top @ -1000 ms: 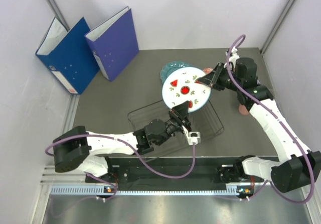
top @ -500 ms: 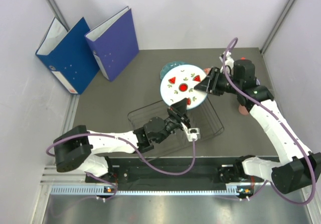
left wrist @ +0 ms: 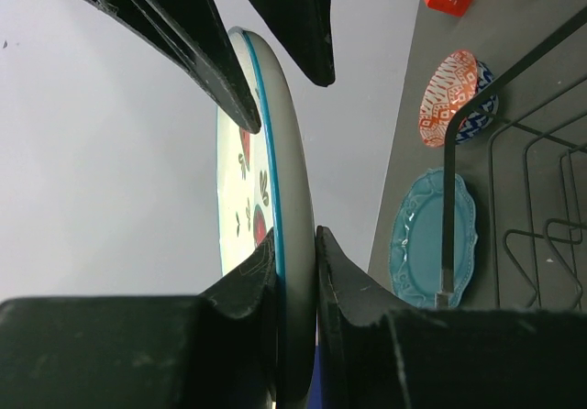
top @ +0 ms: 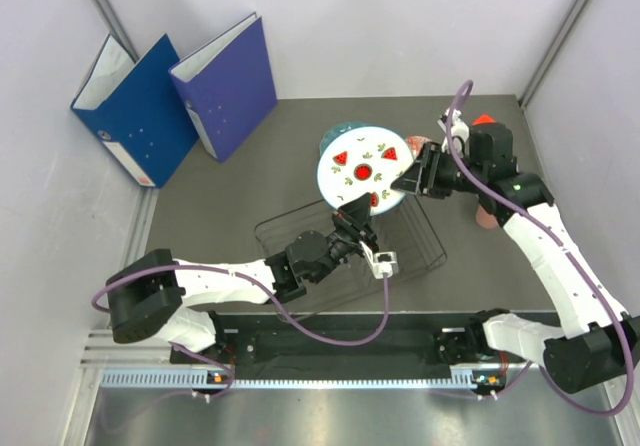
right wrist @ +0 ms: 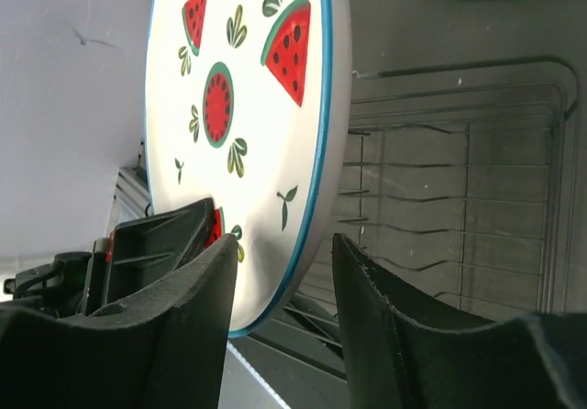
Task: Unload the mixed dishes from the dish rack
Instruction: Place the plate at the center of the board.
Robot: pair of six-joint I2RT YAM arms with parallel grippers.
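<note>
Right end effector (right wrist: pixel 284 244) just opened, jaws straddling round white watermelon-print plate (top: pixel 362 171) at its 3 o'clock rim. Left end effector (left wrist: pixel 293 244) clamped on its 6 o'clock rim, over dark wire dish rack (top: pixel 420 256). Plates: 2, counting teal scalloped plate (left wrist: pixel 431 244) on counter (top: pixel 250 186).

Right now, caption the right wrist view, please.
Right gripper, jaws open, straddles the rim of the white plate; dish rack behind.

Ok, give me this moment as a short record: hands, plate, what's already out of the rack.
left hand: shut on white plate's near rim
right hand: open, straddling the plate's right rim
white plate: on edge, above dish rack's far side
teal plate: flat on table beyond rack
red-patterned bowl: on table beside teal plate
</note>
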